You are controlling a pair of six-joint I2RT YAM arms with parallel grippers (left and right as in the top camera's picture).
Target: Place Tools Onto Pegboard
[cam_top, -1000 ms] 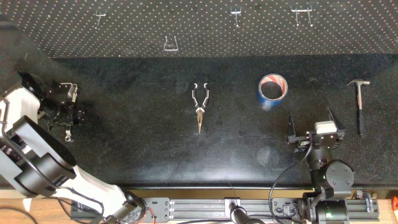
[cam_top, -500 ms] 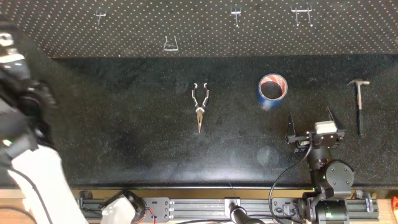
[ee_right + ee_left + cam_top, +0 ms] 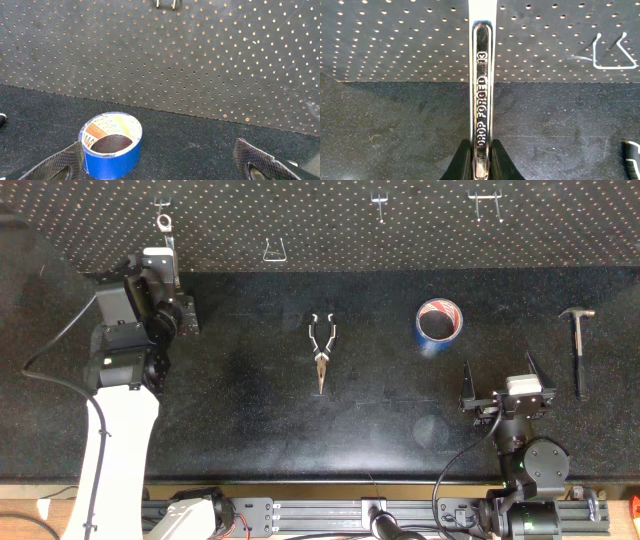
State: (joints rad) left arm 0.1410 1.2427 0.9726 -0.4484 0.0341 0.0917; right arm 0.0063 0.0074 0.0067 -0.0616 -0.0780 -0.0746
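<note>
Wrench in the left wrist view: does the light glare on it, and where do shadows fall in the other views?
Left wrist view: the wrench glares white toward its far end. Top view: a pale sheen lies on the mat beside the pliers. Right wrist view: the tape is lit evenly, with no hard shadow.

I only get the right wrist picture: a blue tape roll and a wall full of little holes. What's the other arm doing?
Observer: The left gripper is shut on a wrench, holding it up toward the pegboard.
Operator: Is anything else lying around?
Observer: Pliers lie on the table, left of the tape in the top view.
Operator: And on the tape's other side?
Observer: A hammer lies there, its head toward the pegboard.
</note>
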